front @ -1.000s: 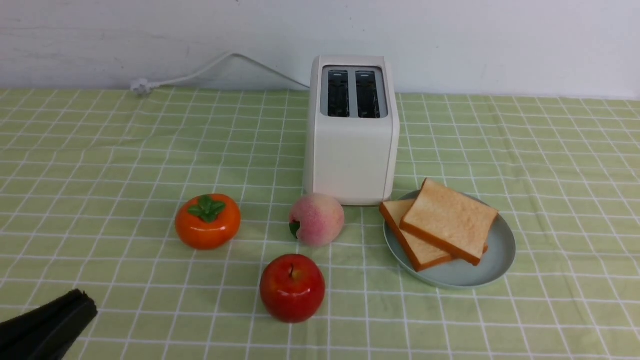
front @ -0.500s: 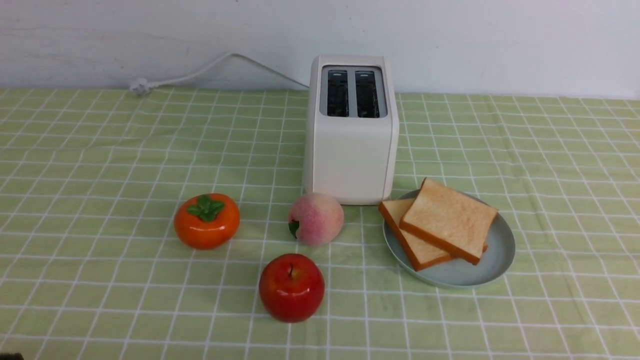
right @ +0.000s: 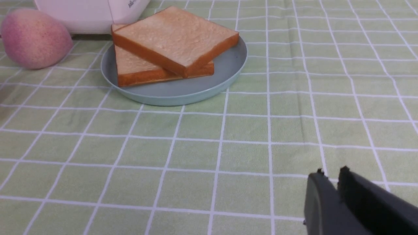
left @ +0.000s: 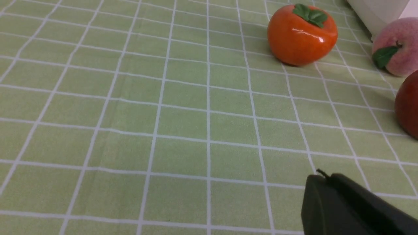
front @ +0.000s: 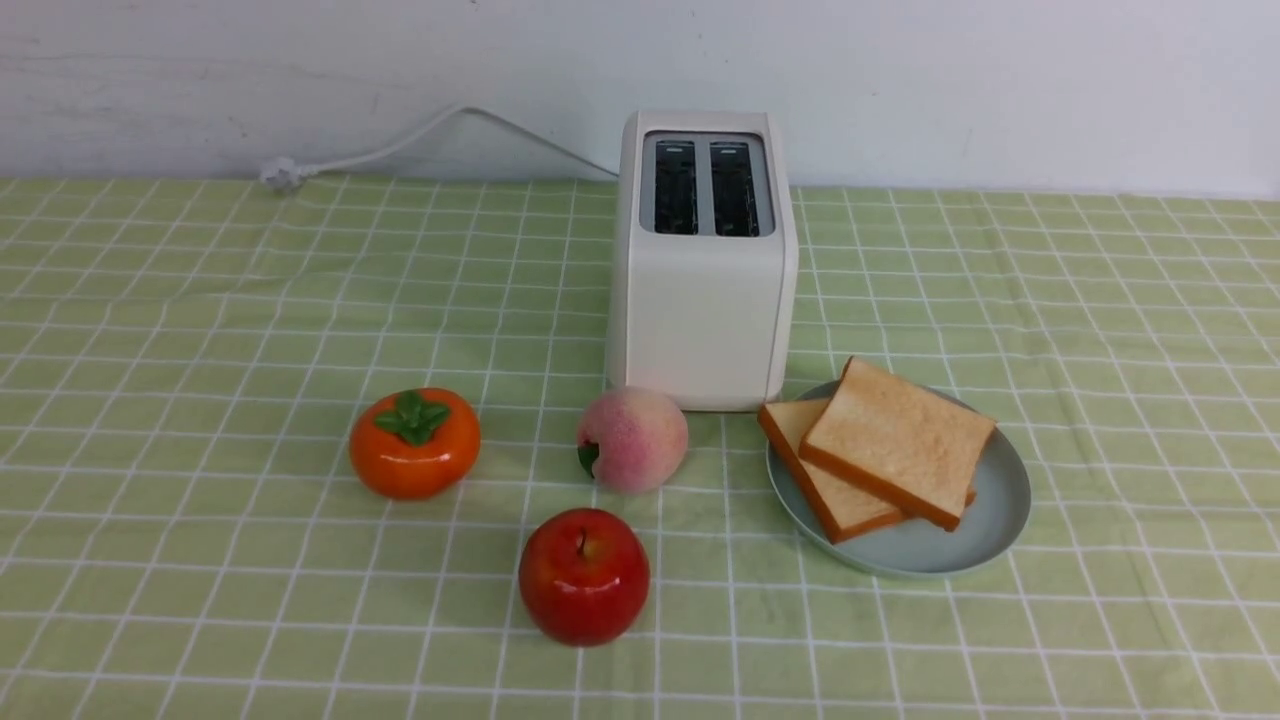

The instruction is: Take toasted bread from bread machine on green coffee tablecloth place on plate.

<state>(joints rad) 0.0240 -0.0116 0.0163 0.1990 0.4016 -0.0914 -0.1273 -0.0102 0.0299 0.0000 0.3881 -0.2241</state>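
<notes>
- The boxy white two-slot toaster (front: 702, 262) carries a line of small dark print low on its casing in the right wrist view, cut off by the frame edge and too small to read; no other writing shows.
- Both of its slots look dark and hold nothing, in the front view.
- The two square slices of toasted bread (front: 880, 447), pale tan with orange-brown crusts, lie on the round pale blue-green plate (front: 960, 550), the upper slice resting askew across the lower and hiding most of it.
- The plate sits on the light green tablecloth with a white grid (front: 200, 300), just beside the toaster's front right corner.
- Neither arm shows in the front view.
- The left hand (left: 321, 178) appears only as black fingertips at the edge of its wrist view, pressed together, clenched on nothing, above bare cloth.
- The right hand (right: 329, 176) likewise shows only its tips, with a narrow slit between them, gripping nothing and well apart from the plate.
- A glossy orange persimmon with a green leaf cap (front: 414, 442), a pink fuzzy peach (front: 632, 438) and a shiny red apple (front: 584, 574) stand on the cloth in front of the toaster; the apple is cut off in the left wrist view.
- The cloth is slightly wrinkled and covers the table up to a plain white wall (front: 1000, 80), along which the toaster's white cord (front: 420, 135) runs to a loose plug.
</notes>
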